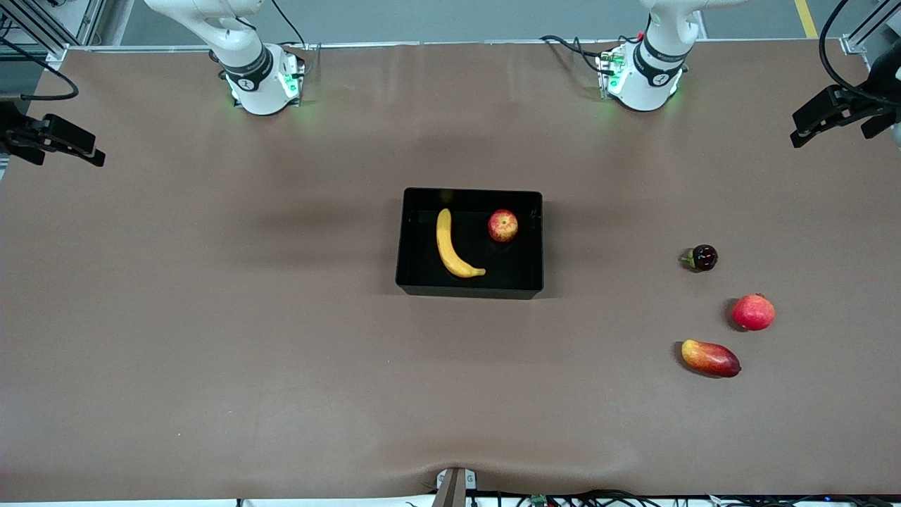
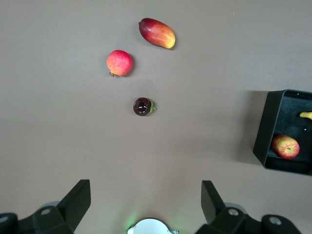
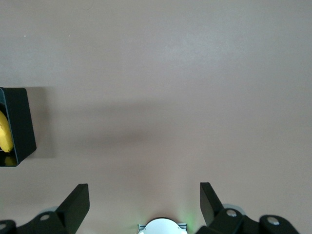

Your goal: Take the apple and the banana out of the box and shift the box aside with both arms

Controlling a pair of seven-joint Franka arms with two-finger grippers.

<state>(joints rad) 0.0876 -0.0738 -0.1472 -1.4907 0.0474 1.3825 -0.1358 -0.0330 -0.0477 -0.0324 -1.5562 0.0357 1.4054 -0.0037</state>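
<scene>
Still unstarted: curved yellow banana (image 1: 452, 246) & small streaked red apple (image 1: 502, 225) lie in shallow glossy black plastic box (image 1: 469, 288) mid-table.
Nearest cam, oblong red-orange mango (image 1: 710, 358); farther, red pomegranate (image 1: 753, 313). Left gripper (image 2: 145, 202) & right gripper (image 3: 144, 202) hang high w/ fingers spread, empty. All steps left.

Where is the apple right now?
In the front view the apple sits inside the box, beside the banana, toward the left arm's end of the box.
</scene>
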